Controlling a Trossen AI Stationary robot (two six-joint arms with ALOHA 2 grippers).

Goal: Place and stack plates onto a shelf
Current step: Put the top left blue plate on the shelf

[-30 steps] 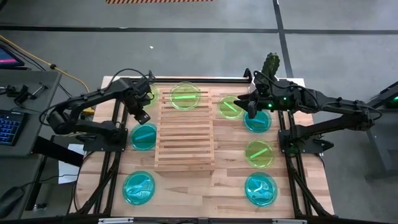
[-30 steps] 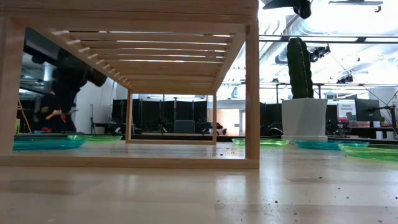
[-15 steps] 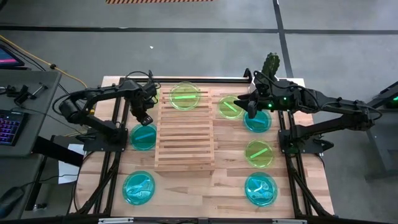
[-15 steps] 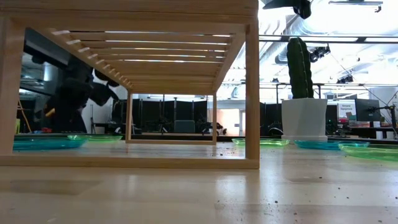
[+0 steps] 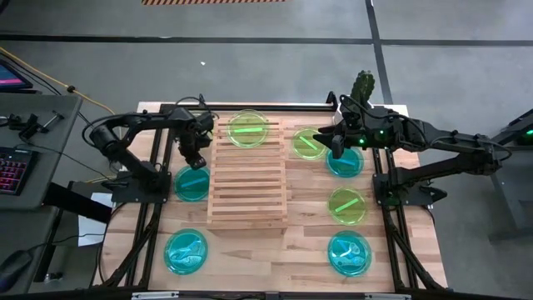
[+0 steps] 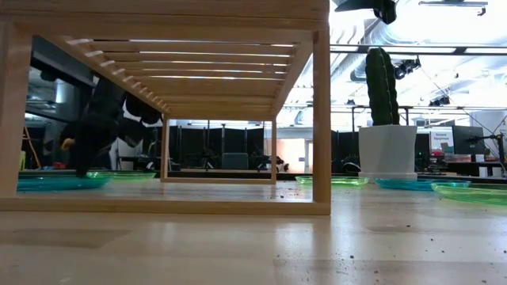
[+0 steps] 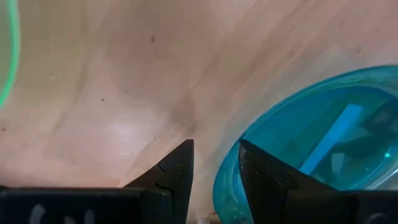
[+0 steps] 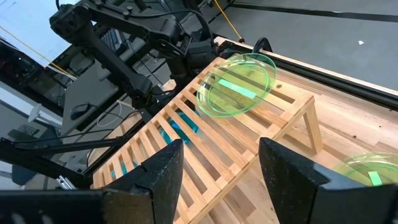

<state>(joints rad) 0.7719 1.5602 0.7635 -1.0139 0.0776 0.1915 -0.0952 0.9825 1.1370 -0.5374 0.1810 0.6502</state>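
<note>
Counting four blue plates, three green plates, one shelf, both pincers parted, empty

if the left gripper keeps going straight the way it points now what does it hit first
Probably the rim of the blue plate: the left gripper is open, pointing down at the table, with the plate's edge at one finger. Depth is unclear, so it might meet bare wood just beside the plate instead.

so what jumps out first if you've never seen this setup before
The slatted wooden shelf at the table's middle, with one green plate on its far end. Blue and green plates lie on both sides; the left pincer hangs open by a blue plate. A cactus stands at the far right.
</note>
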